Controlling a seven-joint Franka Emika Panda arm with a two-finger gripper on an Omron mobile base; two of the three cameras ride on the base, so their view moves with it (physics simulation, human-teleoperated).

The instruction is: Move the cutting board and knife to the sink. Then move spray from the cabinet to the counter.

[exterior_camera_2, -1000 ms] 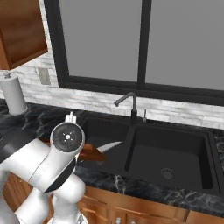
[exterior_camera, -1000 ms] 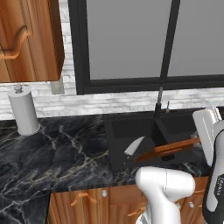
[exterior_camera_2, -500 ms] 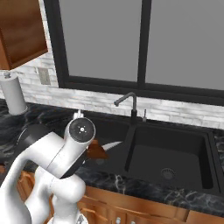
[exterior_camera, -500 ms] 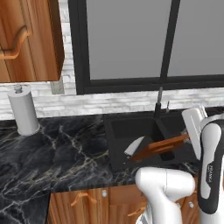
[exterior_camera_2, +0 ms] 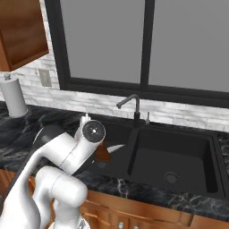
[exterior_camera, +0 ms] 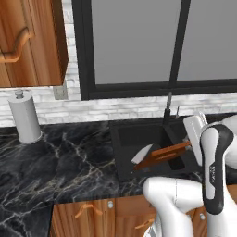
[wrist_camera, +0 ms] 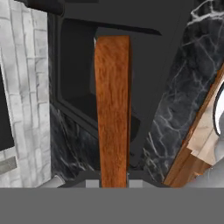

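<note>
My gripper (wrist_camera: 113,181) is shut on the brown wooden cutting board. In the left base view the cutting board hangs tilted over the black sink (exterior_camera: 121,152), the knife's pale grey blade lies in the sink, and my gripper (exterior_camera: 190,142) grips the board's right end. From the right base view the cutting board pokes out from behind my arm, above the left basin. The black marble counter (exterior_camera: 69,162) runs left of the sink. The spray is out of view.
A paper towel roll (exterior_camera: 25,118) stands on the counter (exterior_camera_2: 27,129) at the back left. A dark faucet (exterior_camera: 169,109) rises behind the sink. A wooden wall cabinet (exterior_camera: 28,41) hangs at the upper left, doors shut. A dark-framed window fills the wall behind.
My arm has swung in over the sink, carrying the cutting board slightly further over the basin. The grip on the cutting board is unchanged.
</note>
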